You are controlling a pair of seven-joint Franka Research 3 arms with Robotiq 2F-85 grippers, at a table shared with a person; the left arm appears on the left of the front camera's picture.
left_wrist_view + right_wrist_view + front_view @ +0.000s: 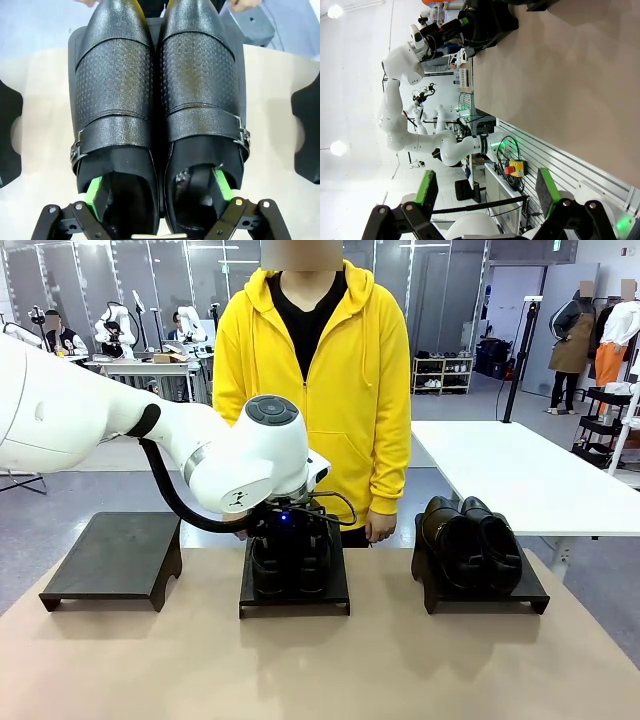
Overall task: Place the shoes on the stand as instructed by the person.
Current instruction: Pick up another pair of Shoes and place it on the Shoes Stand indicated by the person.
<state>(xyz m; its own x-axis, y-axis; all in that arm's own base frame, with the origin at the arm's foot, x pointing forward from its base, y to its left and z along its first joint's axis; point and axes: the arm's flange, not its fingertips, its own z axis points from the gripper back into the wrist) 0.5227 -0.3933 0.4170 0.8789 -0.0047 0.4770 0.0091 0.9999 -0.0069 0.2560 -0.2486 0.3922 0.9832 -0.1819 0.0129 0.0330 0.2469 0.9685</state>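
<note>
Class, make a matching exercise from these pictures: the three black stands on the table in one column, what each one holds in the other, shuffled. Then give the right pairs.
Column 1:
1. left stand
2. middle stand
3. right stand

Column 2:
A. a pair of shoes with no gripper near
B. nothing on it
C. a pair of shoes with the left gripper above, fingers inside the shoe openings

Pairs: 1-B, 2-C, 3-A
</note>
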